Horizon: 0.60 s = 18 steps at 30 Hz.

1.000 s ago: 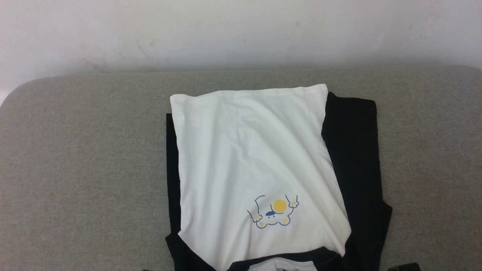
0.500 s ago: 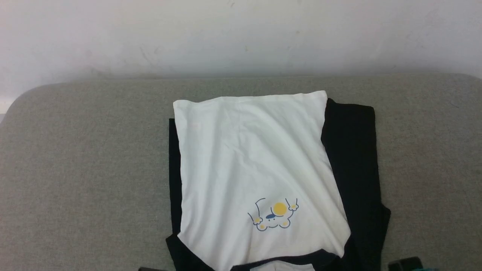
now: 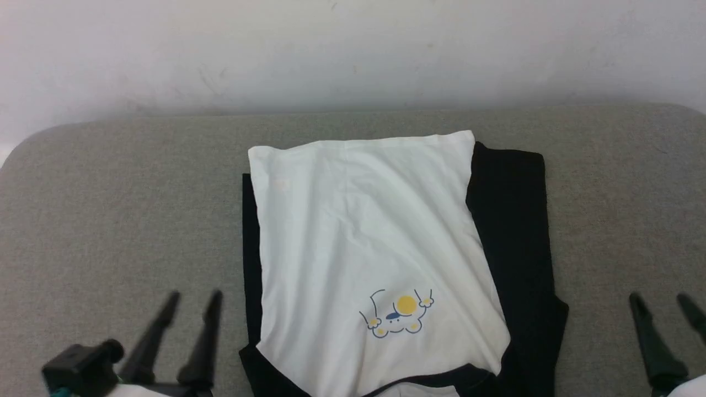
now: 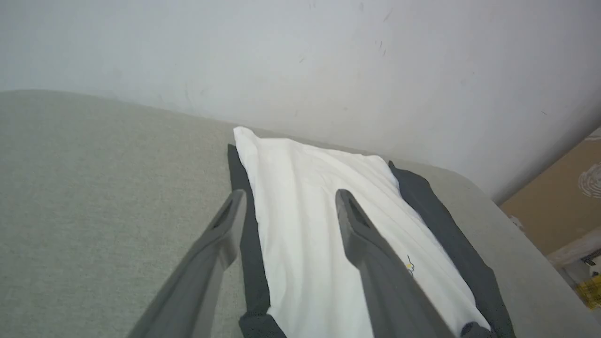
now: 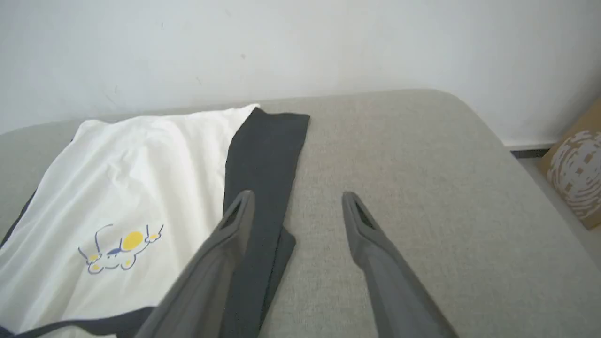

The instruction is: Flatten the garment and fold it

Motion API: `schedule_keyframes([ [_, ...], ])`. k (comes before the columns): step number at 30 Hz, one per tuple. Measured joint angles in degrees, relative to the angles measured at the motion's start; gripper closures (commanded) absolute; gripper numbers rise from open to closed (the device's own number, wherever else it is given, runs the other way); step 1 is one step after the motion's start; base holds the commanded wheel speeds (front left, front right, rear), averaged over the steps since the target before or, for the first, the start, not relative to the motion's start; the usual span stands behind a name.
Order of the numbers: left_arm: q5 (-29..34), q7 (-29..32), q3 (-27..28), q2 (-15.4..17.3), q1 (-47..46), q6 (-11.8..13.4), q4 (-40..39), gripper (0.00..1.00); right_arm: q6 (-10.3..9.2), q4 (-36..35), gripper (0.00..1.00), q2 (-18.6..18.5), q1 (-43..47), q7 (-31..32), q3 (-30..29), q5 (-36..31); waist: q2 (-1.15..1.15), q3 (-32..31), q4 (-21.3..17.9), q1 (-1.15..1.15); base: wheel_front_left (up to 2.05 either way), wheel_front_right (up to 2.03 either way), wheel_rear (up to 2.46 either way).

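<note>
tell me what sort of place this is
Probably an indoor workroom or test space: a grey fabric-covered table against a bare white wall, a cardboard box beside it, and one shirt laid out.

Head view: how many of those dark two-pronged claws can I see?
2. The left gripper is at the lower left, beside the garment; the right gripper is at the lower right, over the grey surface. Both stand open, holding nothing.
</note>
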Motion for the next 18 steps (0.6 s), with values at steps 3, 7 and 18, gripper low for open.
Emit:
schedule_keyframes([
  [3,6.0,-6.6,1.3,-1.8,-2.3,2.1,0.5,0.0,0.0,0.3,0.0,0.7,-2.8,-6.9,-0.5,-3.1,0.0,0.1,-0.4,0.0,0.0,0.0,0.0],
  [7,14.7,-9.4,1.3,-5.5,-3.0,5.3,3.2,0.0,0.0,3.3,0.0,0.9,-4.1,-15.8,-0.6,-4.9,0.0,0.2,-1.2,0.0,0.0,0.0,0.0],
  [18,26.7,-9.7,1.4,-14.4,-0.3,5.7,8.5,0.0,0.0,10.9,0.0,0.9,-2.2,-28.3,0.7,-7.4,0.0,-0.1,-1.4,0.0,0.0,0.0,0.0],
])
